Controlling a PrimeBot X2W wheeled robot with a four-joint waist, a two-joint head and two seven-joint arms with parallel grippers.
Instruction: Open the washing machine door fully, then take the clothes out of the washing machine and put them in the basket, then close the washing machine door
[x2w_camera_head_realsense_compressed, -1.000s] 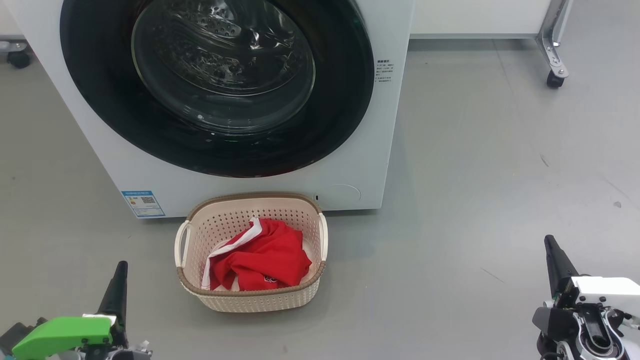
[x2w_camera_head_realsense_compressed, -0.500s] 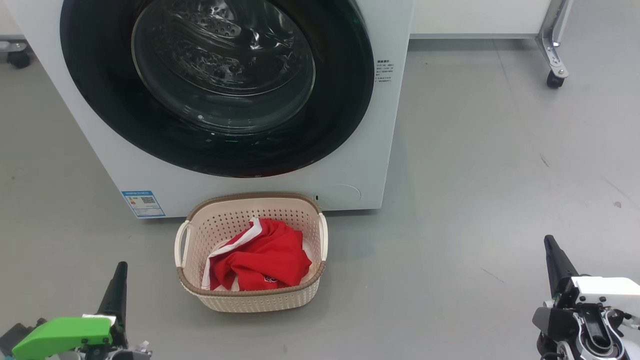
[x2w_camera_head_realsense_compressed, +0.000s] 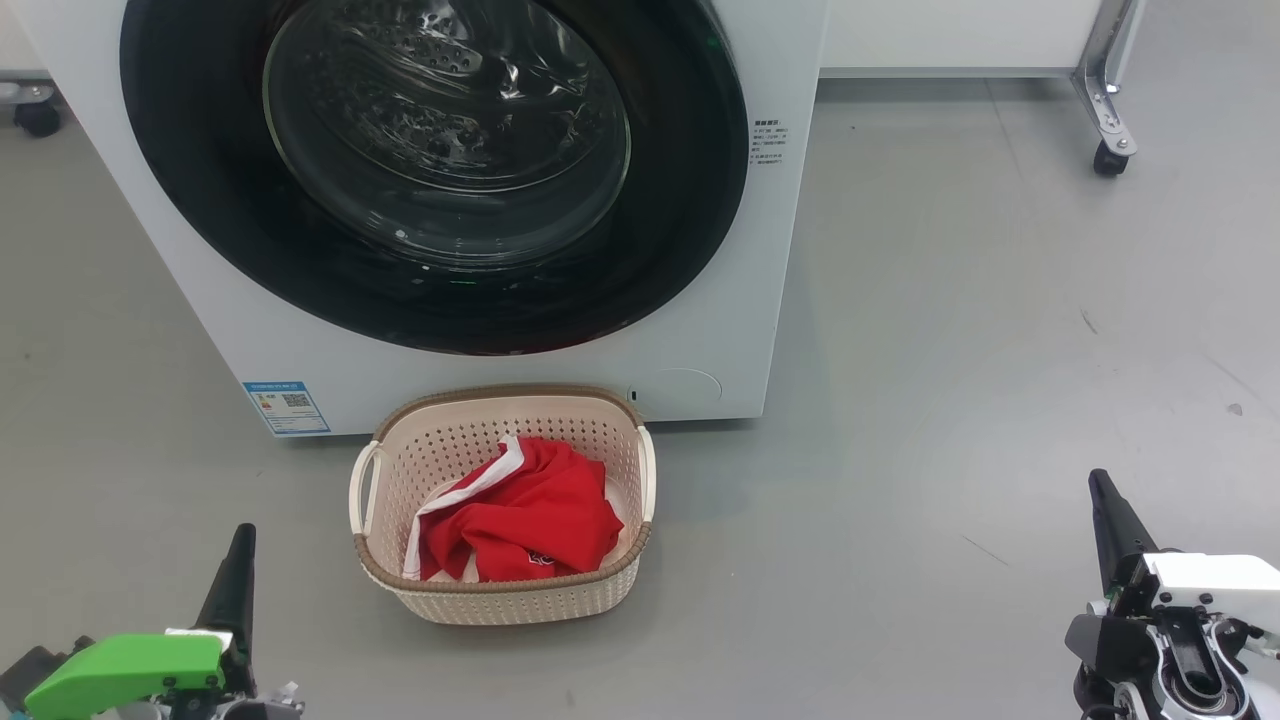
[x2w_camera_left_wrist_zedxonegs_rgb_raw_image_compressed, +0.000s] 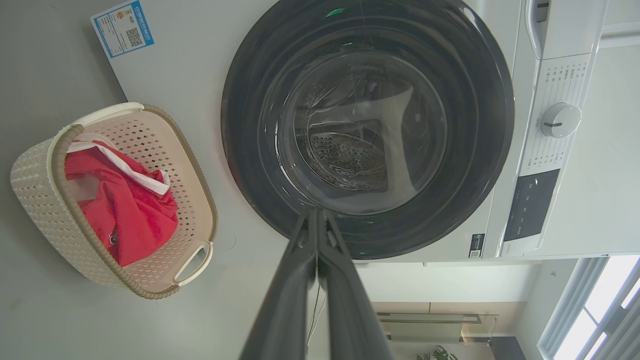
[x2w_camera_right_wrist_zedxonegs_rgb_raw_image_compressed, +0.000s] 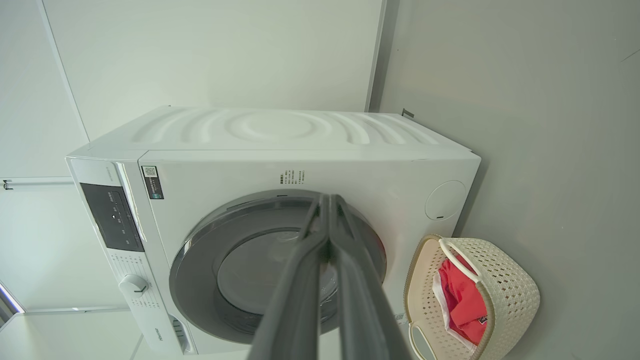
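The left gripper (x2w_camera_head_realsense_compressed: 243, 535) sits low at the lower left of the head view. Its two long dark fingers are pressed together into a single spike pointing up toward the machine, gripping nothing, and the bright green wrist cover (x2w_camera_head_realsense_compressed: 125, 670) is cut off by the bottom edge. The right gripper (x2w_camera_head_realsense_compressed: 1100, 485) sits at the lower right, also clenched and empty, with its white and black wrist housing partly cropped. Both hover over the grey floor (x2w_camera_head_realsense_compressed: 950, 400), well apart from the load. The bright red fabric clothes (x2w_camera_head_realsense_compressed: 530, 510) with white trim lie crumpled in the small cream perforated plastic basket (x2w_camera_head_realsense_compressed: 500, 393) with a brown woven-look rim. It stands just in front of the big white front-loading washing machine (x2w_camera_head_realsense_compressed: 720, 320), below its large round door (x2w_camera_head_realsense_compressed: 680, 200), whose glossy black rim lies shut against the front. The steel perforated drum (x2w_camera_head_realsense_compressed: 420, 100) shows dimly behind the bulging glass, but reflections blur what it contains. The head view crops the machine's top.
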